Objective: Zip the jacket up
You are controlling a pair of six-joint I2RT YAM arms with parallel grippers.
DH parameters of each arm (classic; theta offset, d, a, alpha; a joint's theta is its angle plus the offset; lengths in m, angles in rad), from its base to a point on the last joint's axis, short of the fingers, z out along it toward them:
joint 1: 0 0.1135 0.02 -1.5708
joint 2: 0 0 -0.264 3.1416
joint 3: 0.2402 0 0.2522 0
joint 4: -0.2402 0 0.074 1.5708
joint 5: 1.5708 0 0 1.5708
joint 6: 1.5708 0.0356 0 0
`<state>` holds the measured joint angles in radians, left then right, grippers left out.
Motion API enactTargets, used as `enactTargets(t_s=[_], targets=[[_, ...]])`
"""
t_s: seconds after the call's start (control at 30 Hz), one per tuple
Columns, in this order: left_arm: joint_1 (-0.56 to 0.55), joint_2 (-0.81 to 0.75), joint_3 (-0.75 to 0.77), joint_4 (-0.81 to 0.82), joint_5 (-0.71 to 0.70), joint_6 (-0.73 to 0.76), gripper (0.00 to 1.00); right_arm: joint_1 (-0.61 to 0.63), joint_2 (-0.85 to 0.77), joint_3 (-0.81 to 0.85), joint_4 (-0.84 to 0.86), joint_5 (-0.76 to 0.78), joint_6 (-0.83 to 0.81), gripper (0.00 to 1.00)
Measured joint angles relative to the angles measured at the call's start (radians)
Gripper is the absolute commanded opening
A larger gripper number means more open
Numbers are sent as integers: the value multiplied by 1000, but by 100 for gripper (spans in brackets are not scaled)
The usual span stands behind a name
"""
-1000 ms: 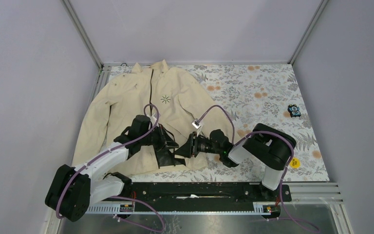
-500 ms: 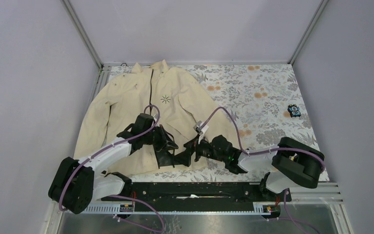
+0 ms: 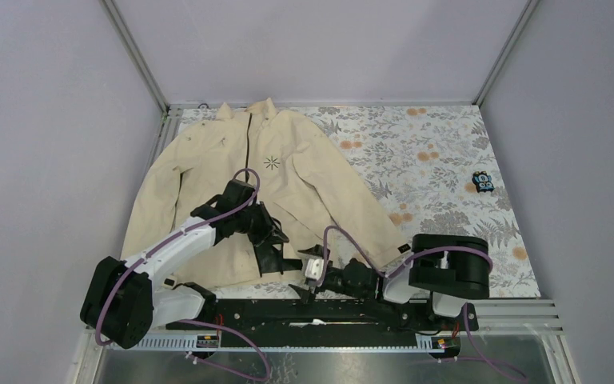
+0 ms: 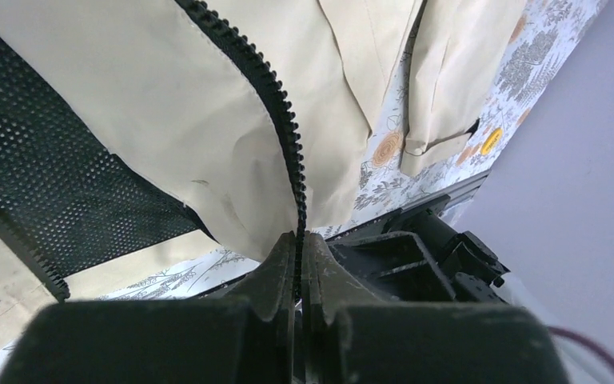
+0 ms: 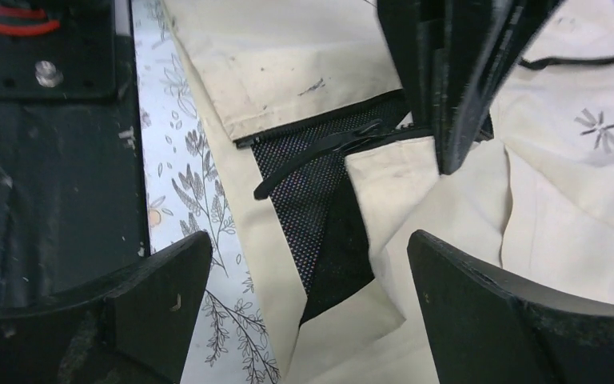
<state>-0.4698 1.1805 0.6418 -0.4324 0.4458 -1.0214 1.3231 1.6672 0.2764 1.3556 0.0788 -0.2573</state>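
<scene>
- Grey-walled booth, floral tabletop (image 3: pixel 432 152); black rail (image 3: pixel 344 310) runs along its near edge.
- Jacket (image 3: pixel 200 168) lies front-up on left half of tabletop, collar at far edge, hem toward near edge.
- Left gripper (image 4: pixel 298 240) is over the hem area, near mid-tabletop. Fingers are pressed together, clamped on a row of zipper teeth (image 4: pixel 284 120) on one front edge.
- Right gripper (image 5: pixel 308 240) sits low by the near edge, just off the hem. Fingers are wide apart and hold nothing.
- Right side: small dark object (image 3: pixel 482 182) near right edge and a yellow dot (image 3: pixel 484 268) toward the near right corner. Both are well apart from the garment.
- Progress (est.): barely begun. Lower front gapes, mesh lining (image 4: pixel 64 176) is exposed, and the tooth rows are apart.
- Slider pull (image 5: pixel 320 152) sits low by the hem. Left to do: mate both rows at the slider, then draw it up to the collar.
- Top view only: overall layout, plus a dark line from collar to chest. Can't tell if the teeth are meshed there.
- Left wrist only: the pinched row is single and unmeshed. A 2nd row runs along the lining edge, apart from it.
- Right wrist only: slider w/ pull tab beside a wedge of lining.
</scene>
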Motion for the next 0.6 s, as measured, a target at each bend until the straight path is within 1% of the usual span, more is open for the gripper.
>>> enactTargets(t_s=[0.1,0.2,0.3,0.4,0.43,0.5,0.53,0.6], targets=[[0,2,7,-23,-9,0,0,51,76,1,68,57,-160,100],[0,18,14,-35,-8,1,0,77,127,8,87,98,-298,98],[0,31,18,-39,-8,5,0,79,140,23,97,130,-380,97],[0,31,18,-42,-8,11,0,79,142,37,106,150,-422,93],[0,31,18,-44,-8,12,0,79,143,42,110,155,-433,89],[0,31,18,-45,-8,16,0,79,149,58,116,165,-456,74],[0,31,18,-44,-7,17,0,79,153,69,117,166,-468,70],[0,31,18,-42,-4,19,0,79,159,84,118,166,-488,68]])
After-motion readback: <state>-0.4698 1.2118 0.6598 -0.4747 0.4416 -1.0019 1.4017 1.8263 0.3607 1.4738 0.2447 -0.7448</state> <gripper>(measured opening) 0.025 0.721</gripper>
